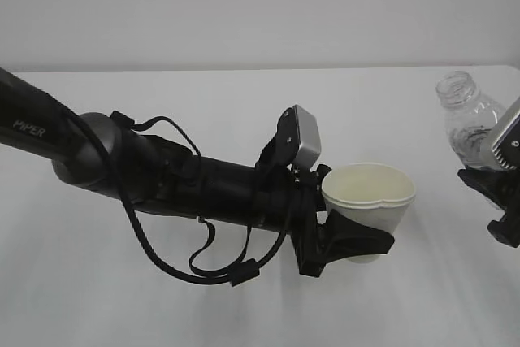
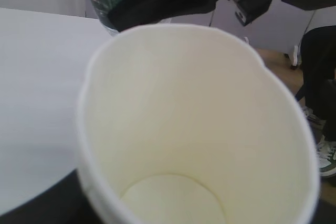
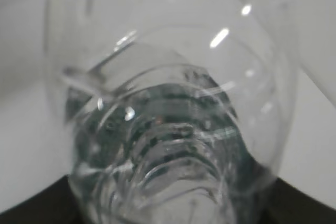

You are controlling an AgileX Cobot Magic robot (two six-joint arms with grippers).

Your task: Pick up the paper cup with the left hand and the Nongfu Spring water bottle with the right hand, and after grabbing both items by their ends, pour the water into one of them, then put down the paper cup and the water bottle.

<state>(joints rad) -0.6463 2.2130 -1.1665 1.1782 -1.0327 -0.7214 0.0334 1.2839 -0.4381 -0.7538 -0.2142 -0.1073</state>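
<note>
Two claws were loaded: the left claw (image 1: 353, 241) clasped the cup (image 1: 370, 201) low on its wall, lifted over the surface (image 1: 244, 111); the right claw (image 1: 496, 193), at three o'clock from it, gripped the bottle (image 1: 467, 119). Thin paper looked crushable, its rim already dented; the ribbed plastic seemed light and slippery.

Soft, even light from above washes the white desk (image 1: 244, 119) nearly shadowless, with only a faint grey shade beside the paper cup (image 1: 370, 201). The exterior view is slightly hazy. In the right wrist view the Nongfu Spring water bottle (image 3: 173, 119) is blurred and streaked with bright glints; the left wrist view is soft at its edges.
</note>
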